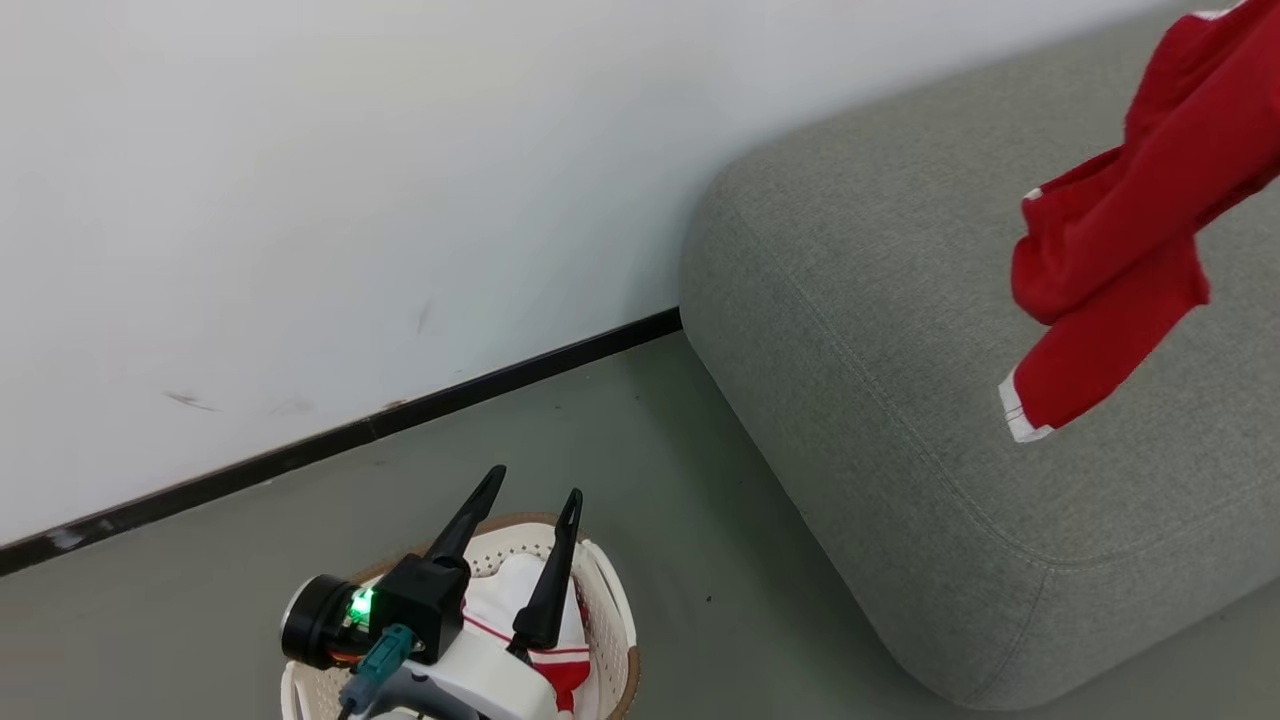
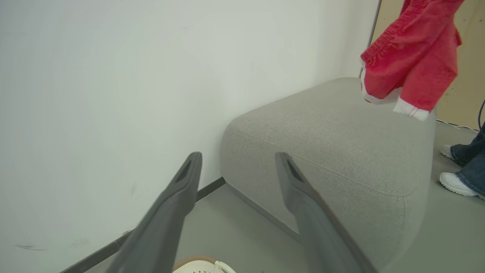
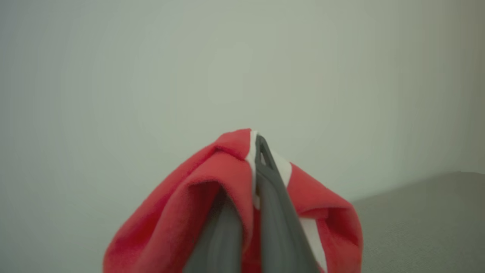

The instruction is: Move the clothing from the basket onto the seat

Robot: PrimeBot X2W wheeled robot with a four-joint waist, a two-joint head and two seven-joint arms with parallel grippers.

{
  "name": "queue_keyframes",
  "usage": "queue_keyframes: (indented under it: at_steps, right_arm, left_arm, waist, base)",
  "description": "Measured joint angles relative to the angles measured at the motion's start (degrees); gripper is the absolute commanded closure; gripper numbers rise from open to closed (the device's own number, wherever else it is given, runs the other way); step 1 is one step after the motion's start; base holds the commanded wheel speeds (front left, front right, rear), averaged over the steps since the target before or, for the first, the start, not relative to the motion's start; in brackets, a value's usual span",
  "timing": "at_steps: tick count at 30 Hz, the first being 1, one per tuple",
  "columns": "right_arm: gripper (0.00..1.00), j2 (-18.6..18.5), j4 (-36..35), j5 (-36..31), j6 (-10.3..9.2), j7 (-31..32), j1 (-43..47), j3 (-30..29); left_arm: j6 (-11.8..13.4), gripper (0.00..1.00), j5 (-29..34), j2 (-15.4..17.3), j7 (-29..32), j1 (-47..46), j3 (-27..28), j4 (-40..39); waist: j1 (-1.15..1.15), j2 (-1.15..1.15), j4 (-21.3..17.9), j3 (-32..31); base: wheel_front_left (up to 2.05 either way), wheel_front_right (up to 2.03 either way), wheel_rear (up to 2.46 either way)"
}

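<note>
A red garment with white trim (image 1: 1120, 250) hangs in the air above the grey seat (image 1: 900, 350), up at the right of the head view. My right gripper (image 3: 255, 140) is shut on its bunched top edge. The left wrist view shows this red garment (image 2: 409, 57) dangling over the seat (image 2: 333, 129). My left gripper (image 1: 535, 482) stands open and holds nothing. It hovers over the cream basket (image 1: 610, 590) on the floor at the lower left. White and red-striped clothing (image 1: 510, 590) lies inside the basket, partly hidden by the left wrist.
A white wall with a black baseboard (image 1: 400, 420) runs behind the basket and the seat. Grey floor (image 1: 700, 520) lies between them. A person's white shoe (image 2: 454, 184) and jeans leg (image 2: 473, 159) stand on the floor past the seat's far end.
</note>
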Motion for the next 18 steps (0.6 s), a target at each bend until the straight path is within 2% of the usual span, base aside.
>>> queue_keyframes:
  at_steps: [6, 18]
  right_arm:
    - [1.00, -1.18, 5.78, -0.55, 0.01, 0.55, -4.52, -3.68]
    - [1.00, -4.16, 16.78, -2.54, 0.00, -0.11, -6.91, -9.58]
  left_arm:
    - [0.49, 0.00, 2.13, 1.01, 0.59, -0.02, -0.10, -2.86]
    - [0.64, 0.00, 4.07, 2.36, 2.59, -1.54, -1.38, -7.71]
  waist:
    - [0.00, 0.00, 1.42, 2.47]
    - [0.00, 0.00, 4.67, 8.08]
  base:
    - [0.00, 0.00, 0.00]
    - [0.00, 0.00, 0.00]
